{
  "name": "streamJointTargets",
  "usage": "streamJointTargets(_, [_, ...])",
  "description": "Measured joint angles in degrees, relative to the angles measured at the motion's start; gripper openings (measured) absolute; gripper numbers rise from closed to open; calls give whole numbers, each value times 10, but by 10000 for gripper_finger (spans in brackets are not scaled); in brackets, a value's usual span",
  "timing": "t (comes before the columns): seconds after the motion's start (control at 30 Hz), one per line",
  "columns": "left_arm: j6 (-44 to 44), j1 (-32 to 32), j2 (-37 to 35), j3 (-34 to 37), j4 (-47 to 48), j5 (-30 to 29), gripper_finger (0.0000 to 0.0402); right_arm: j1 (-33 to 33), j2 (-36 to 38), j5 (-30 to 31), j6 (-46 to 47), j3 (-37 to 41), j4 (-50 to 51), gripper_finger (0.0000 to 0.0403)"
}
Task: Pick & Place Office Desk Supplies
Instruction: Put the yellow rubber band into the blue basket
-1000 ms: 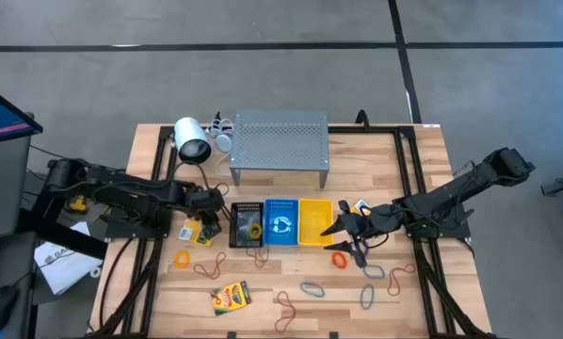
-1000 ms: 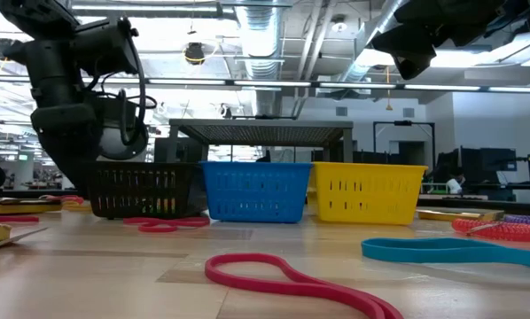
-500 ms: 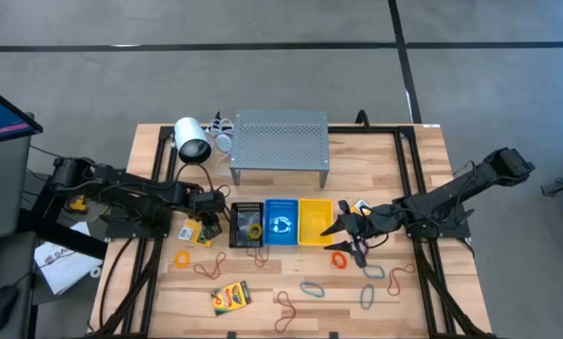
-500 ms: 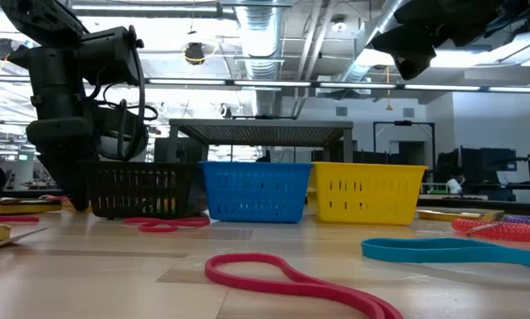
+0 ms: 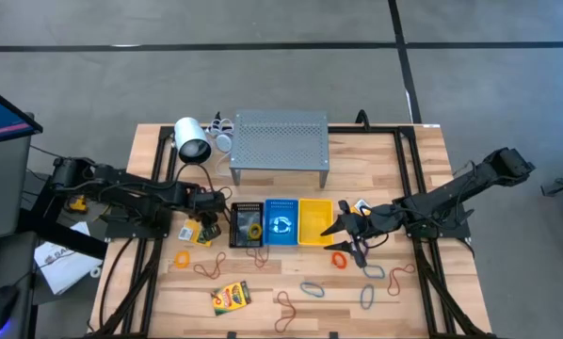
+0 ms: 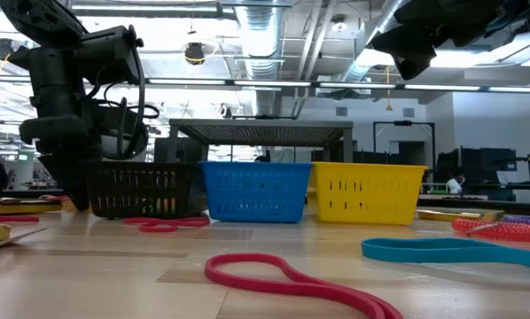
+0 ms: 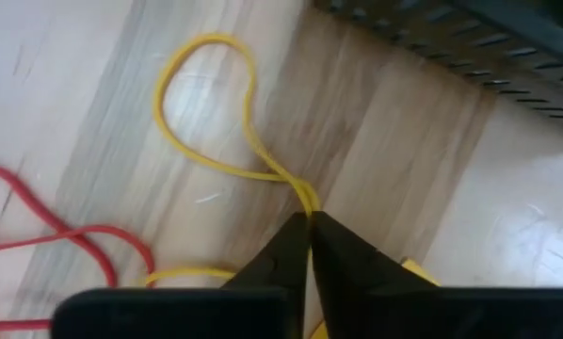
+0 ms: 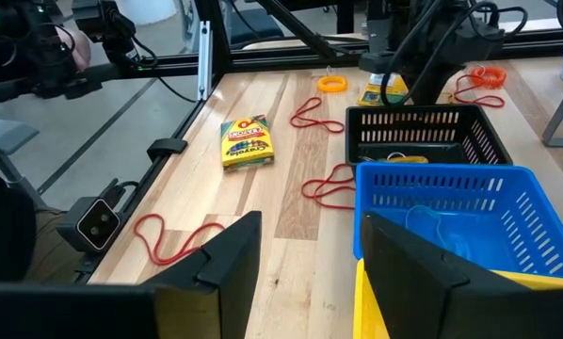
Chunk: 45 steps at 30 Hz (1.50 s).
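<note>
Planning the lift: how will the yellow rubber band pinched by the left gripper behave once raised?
Probably floppy: the yellow rubber band is a thin loop lying flat on the table, so it should dangle and stretch. Likely very light. The left gripper pinches only one narrow strand, so it might slip.

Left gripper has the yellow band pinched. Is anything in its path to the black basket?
Nothing visible. The left gripper holds the yellow rubber band on bare wood, and the black basket sits right beside it; only its wall to lift over.
</note>
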State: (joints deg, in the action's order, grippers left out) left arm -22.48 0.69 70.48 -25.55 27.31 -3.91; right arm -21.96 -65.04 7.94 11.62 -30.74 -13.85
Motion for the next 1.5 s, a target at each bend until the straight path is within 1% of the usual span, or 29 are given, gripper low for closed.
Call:
streamJointTargets(0.2, [6, 0, -3, 1, -9, 14, 2, 0, 0, 0, 0, 0, 0, 177])
streamJointTargets(0.33, [6, 0, -20, 1, -11, 14, 1, 0, 0, 0, 0, 0, 0, 177])
streamJointTargets(0.5, [6, 0, -64, 1, -8, 14, 1, 0, 0, 0, 0, 0, 0, 177])
streamJointTargets(1.03, [6, 0, -247, 0, 1, 14, 0, 0, 0, 0, 0, 0, 0, 177])
streamJointTargets(1.3, [8, 0, -300, 0, 7, 14, 0, 4, 0, 0, 0, 0, -2, 177])
streamJointTargets(1.5, [18, 0, -310, -20, -2, 35, 0, 26, 0, 1, 4, 0, -22, 177])
